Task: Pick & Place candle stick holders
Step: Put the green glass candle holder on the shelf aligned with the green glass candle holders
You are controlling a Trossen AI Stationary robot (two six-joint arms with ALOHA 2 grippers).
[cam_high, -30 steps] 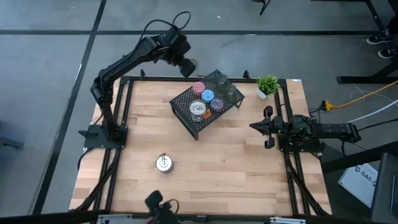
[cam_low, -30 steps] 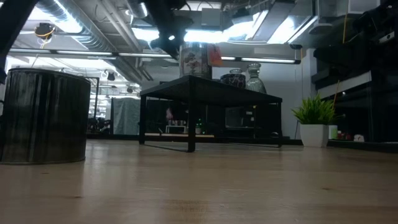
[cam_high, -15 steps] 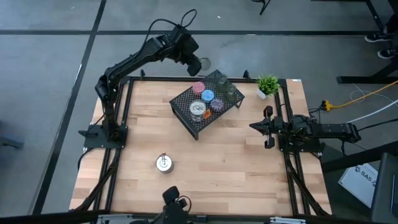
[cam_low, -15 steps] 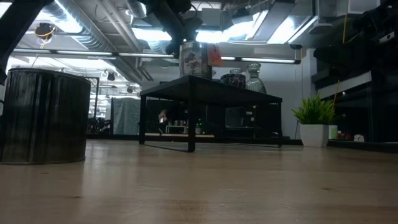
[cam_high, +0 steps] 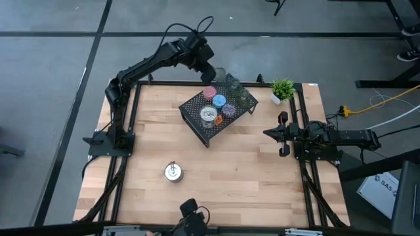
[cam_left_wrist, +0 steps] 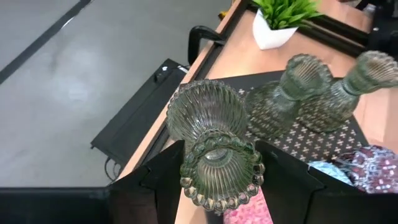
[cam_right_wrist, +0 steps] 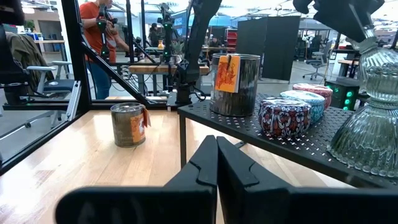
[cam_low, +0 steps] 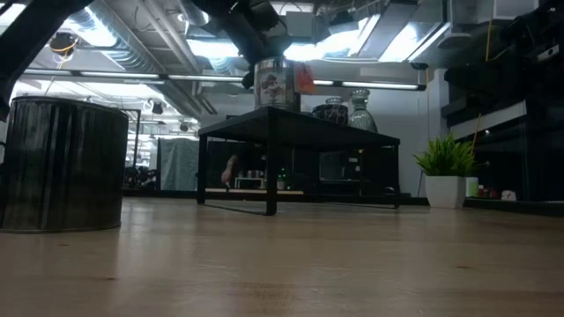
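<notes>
L pincer [cam_high: 211, 71] clamped on an olive-green glass holder [cam_left_wrist: 214, 140], held in the air above far-left edge of black mesh rack [cam_high: 197, 111] at desk [cam_high: 249, 170] far side. Rack carries 2 more green glass holders [cam_left_wrist: 298, 93], pink [cam_high: 209, 92], blue [cam_high: 219, 100] & purple cups [cam_high: 230, 109], plus a silver holder [cam_high: 208, 115]; 2nd silver holder [cam_high: 172, 172] on desk near-left. R pincer [cam_high: 283, 133] fingers together, idle at right edge.

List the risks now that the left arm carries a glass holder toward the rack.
1. The left gripper holds the ribbed green glass holder past the table's far edge; a slip could drop it to the floor.
2. Two glass holders already crowd the rack's far corner, so setting down a third may knock them.
3. The potted plant stands beside that corner.
</notes>
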